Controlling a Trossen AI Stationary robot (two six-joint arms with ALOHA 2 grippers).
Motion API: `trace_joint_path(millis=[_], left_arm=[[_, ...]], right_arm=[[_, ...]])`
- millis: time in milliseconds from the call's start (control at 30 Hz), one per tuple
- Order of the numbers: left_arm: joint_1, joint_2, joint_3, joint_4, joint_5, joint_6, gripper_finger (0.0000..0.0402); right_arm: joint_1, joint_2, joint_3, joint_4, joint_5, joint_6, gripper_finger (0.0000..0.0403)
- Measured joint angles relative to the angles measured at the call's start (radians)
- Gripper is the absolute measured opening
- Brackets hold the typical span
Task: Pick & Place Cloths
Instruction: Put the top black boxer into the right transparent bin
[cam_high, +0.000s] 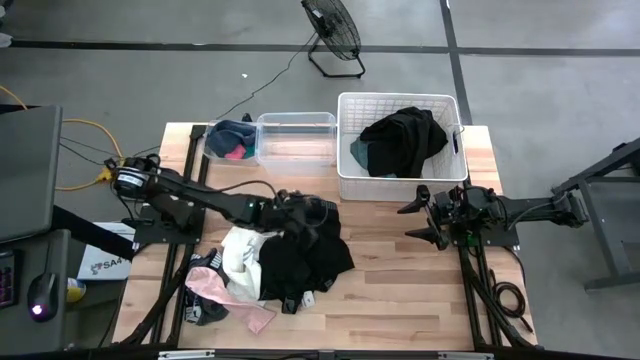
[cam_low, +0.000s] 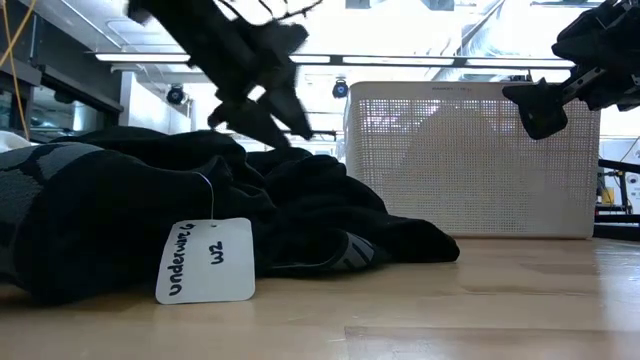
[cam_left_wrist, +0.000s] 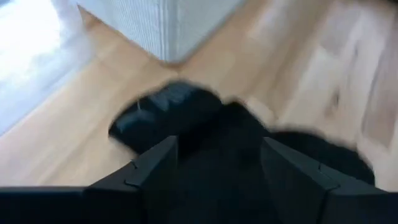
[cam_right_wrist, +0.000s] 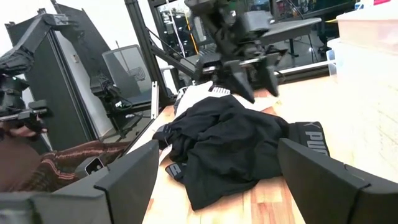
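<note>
The task looks partly done. In the high view a dark cloth (cam_high: 405, 142) already lies heaped in the white basket (cam_high: 347, 150) at about 1 o'clock on the surface (cam_high: 400, 290), and a navy and pink piece (cam_high: 232, 140) sits in the clear bin (cam_high: 296, 140) toward 11 o'clock. Most of the cloths are not yet moved: a black pile (cam_high: 305, 262) near the centre, with white (cam_high: 240, 255) and pink (cam_high: 235, 295) pieces beside it toward 8 o'clock. In the low view a paper tag (cam_low: 204, 260) hangs from the black heap.

The left gripper (cam_high: 296, 212) hovers over the 12 o'clock edge of the black pile, fingers apart and nothing between them. The right gripper (cam_high: 425, 215) waits at 3 o'clock, near the basket, fingers wide apart and holding nothing.

I judge that well over half the cloths remain to be carried, with the black pile the likely next pick
</note>
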Motion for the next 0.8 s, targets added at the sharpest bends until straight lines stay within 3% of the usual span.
trace_joint_path(millis=[200,433,800], left_arm=[[0.105,0.057,0.037,0.013,0.033,-0.073,0.0232],[0.163,0.121,0.068,0.013,0.141,-0.190,0.0232],[0.173,0.135,0.066,-0.171,0.111,-0.290,0.0232]], right_arm=[[0.000,0.000,0.000,-0.002,0.000,0.000,0.0318],[0.000,0.000,0.000,-0.002,0.000,0.000,0.0318],[0.000,0.000,0.000,-0.002,0.000,0.000,0.0318]])
